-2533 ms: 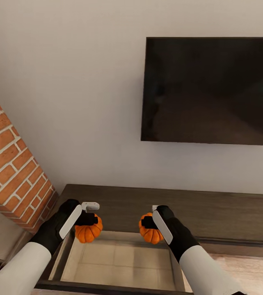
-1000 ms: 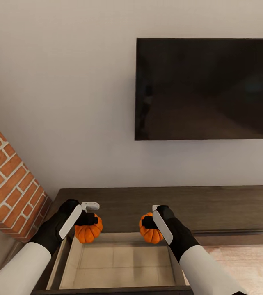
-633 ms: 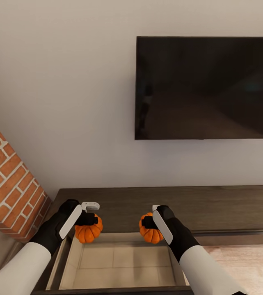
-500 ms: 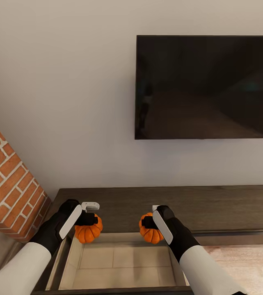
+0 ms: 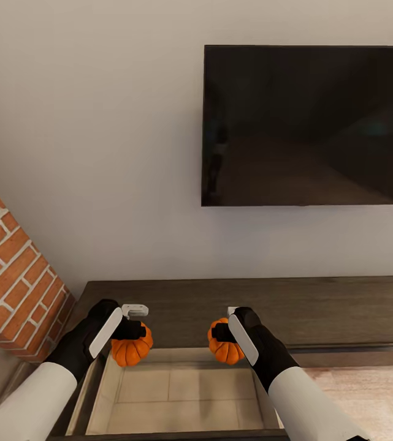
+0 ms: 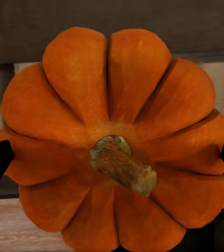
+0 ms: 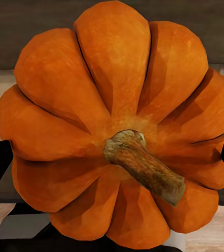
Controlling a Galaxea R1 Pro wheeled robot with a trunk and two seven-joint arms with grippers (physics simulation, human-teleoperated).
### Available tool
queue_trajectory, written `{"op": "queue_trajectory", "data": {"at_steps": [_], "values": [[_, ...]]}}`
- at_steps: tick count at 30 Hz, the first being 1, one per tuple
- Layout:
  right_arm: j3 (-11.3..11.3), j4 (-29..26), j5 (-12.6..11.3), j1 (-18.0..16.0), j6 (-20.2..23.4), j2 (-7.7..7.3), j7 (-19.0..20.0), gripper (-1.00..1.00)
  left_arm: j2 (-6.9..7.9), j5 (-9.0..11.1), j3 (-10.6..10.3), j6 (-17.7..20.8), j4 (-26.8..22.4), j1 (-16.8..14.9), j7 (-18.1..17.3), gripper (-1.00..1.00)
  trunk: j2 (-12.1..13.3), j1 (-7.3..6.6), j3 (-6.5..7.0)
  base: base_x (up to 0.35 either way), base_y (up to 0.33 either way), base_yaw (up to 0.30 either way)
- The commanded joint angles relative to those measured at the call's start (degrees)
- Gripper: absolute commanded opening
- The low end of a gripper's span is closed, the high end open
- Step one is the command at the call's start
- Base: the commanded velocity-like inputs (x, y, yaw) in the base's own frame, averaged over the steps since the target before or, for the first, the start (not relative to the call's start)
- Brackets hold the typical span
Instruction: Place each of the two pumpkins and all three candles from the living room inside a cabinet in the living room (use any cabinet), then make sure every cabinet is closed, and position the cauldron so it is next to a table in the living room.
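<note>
Both arms reach forward side by side over the open drawer [image 5: 178, 392] of the dark cabinet [image 5: 319, 312]. The left hand [image 5: 129, 329] is clenched on one pumpkin [image 5: 132, 350]; the right hand [image 5: 222, 332] grips the other pumpkin [image 5: 224, 349]. Both hang above the pale drawer. A television [image 5: 309, 125] is on the wall, with a brick column [image 5: 12, 269] to the left.
</note>
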Motion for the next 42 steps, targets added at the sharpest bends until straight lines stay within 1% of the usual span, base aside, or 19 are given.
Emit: {"op": "queue_trajectory", "data": {"at_steps": [1, 4, 9, 11, 13, 18, 42], "values": [[0.12, -0.05, -0.63, -0.05, 0.12, -0.04, -0.58, -1.00, -0.20, 0.63, -0.25, 0.12, 0.89, -0.08, 0.55, -1.00, -0.48, 0.23, -0.25, 0.000, 0.000, 0.000], [-0.05, -0.05, -1.65, -0.05, 0.26, -0.18, -0.62, -1.00, -1.06, 0.63, -0.33, 0.12, 2.64, -0.11, 0.59, -1.00, -1.68, 0.89, -0.79, 0.000, 0.000, 0.000], [-0.02, -0.09, -2.72, -0.05, 0.38, -0.15, -0.75, -1.00, -1.37, 0.63, -0.34, 0.12, 3.20, -0.12, 0.55, -1.00, -3.69, 1.99, -1.68, 0.000, 0.000, 0.000], [0.03, -0.12, -2.98, -0.05, 1.94, -0.04, -0.80, -1.00, -1.40, 0.63, -0.32, 0.12, 3.32, -0.12, 0.58, -1.00, -4.49, 2.43, -2.04, 0.000, 0.000, 0.000], [0.03, -0.13, -3.03, -0.05, 2.74, -0.03, -0.80, -1.00, -1.41, 0.63, -0.33, 0.12, 3.32, -0.12, 0.58, -1.00, -5.29, 2.87, -2.40, 0.000, 0.000, 0.000], [0.03, -0.14, -3.06, -0.05, 3.21, -0.08, -0.79, -1.00, -1.43, 0.63, -0.32, 0.12, 3.34, -0.12, 0.56, -1.00, -7.30, 3.97, -3.30, 0.000, 0.000, 0.000], [0.03, -0.14, -3.07, -0.05, 3.39, -0.02, -0.72, -1.00, -1.41, 0.63, -0.35, 0.12, 3.42, -0.12, 0.56, -1.00, -16.92, 9.24, -7.61, 0.000, 0.000, 0.000]]}}
